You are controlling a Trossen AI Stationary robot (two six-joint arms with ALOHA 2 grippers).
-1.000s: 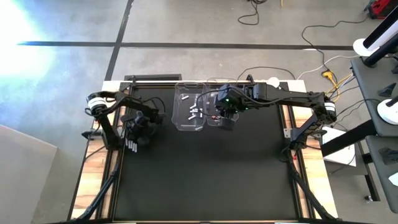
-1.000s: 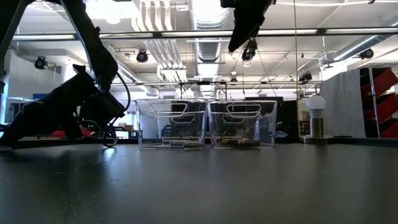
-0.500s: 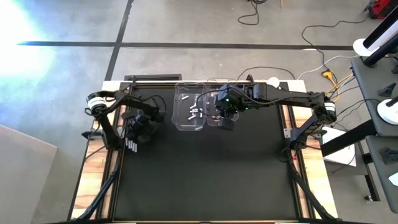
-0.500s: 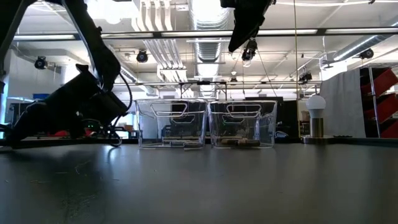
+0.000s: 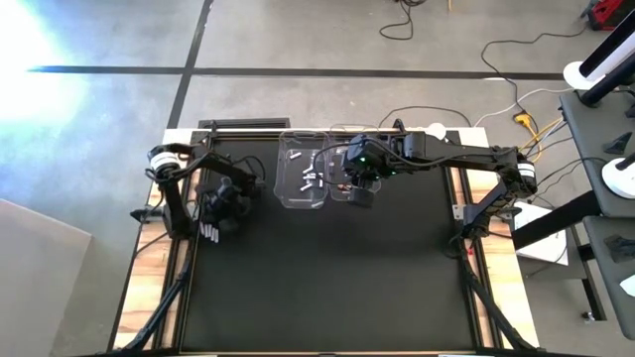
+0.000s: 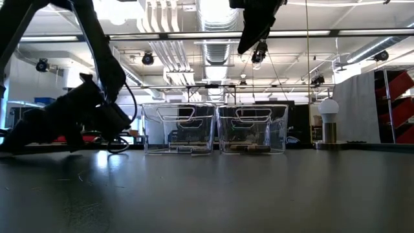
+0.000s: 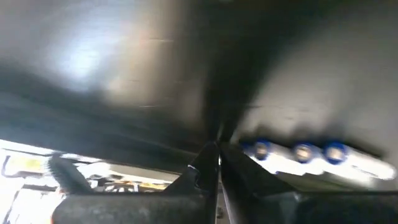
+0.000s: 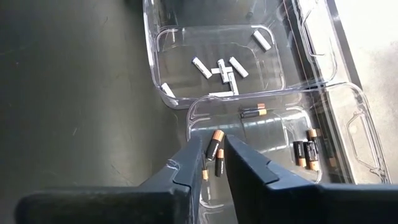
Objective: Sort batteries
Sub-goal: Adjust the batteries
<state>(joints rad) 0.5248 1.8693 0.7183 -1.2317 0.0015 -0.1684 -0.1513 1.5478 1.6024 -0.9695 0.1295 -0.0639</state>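
The right hand [image 8: 214, 151] hangs above the nearer clear bin [image 8: 348, 124], clamped on a dark battery [image 8: 214, 144]. More dark batteries [image 8: 305, 152] lie in that bin; silvery-white batteries [image 8: 221, 67] lie in the bin beside it [image 8: 155, 62]. The left hand [image 5: 210, 234], fingers together, sits low on the worktop [image 5: 327, 288], left of both bins.

A dark matte desk [image 5: 327, 278] carries two clear bins near its far edge, touching side by side: one bin [image 5: 303, 178] toward the left arm, the other bin [image 5: 349, 186] beside it. Near the desk's left edge lies a short row of white batteries [image 5: 209, 234]. A round white-topped knob [image 6: 329, 124] stands off to the side.
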